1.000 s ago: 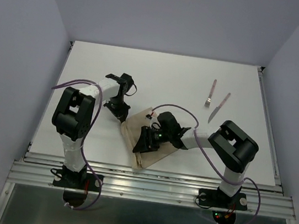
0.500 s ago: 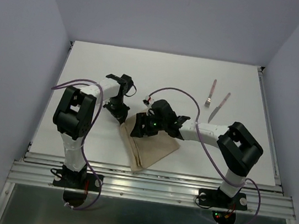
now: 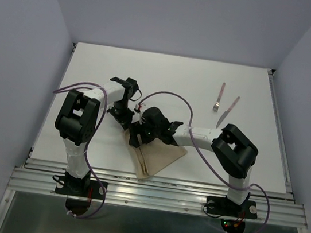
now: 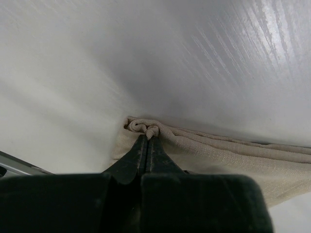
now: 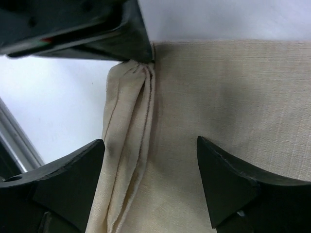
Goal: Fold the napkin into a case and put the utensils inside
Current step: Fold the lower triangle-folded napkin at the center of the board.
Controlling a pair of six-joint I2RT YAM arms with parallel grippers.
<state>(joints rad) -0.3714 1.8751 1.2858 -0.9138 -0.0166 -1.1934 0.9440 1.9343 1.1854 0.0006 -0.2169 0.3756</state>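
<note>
Top external view, left to right: the left fingers (image 3: 127, 121) sit at the far-left corner of the napkin (image 3: 161, 158), clenched on it. The right fingers (image 3: 137, 136) hang just beside them over the same edge, spread and holding nothing. The napkin lies folded in a slanted rectangle at the front middle of the worktop (image 3: 178, 79), not yet a narrow case. The fork (image 3: 219, 98) and knife (image 3: 228, 112) lie side by side far right, well apart from the cloth.

Risks, as I judge them:
- The left pinch has only a small bunched nub of corner, so a tug from the other arm could pull it free and let the layers spring open.
- The right fingers may close on the top layer alone, and the fold would then peel instead of travelling whole.
- The two sets of fingers are crowded at one corner, so a bump is likely if either swings.

What each view adds:
- Left wrist: shows the pinch itself, the cloth rolled into a knot at the tips of the left fingers (image 4: 148, 141). The top view hides this under the arms.
- Right wrist: shows stacked hems running down the folded edge of the napkin (image 5: 233, 87), with the spread fingers straddling them.
- Only the top view shows the utensils.
</note>
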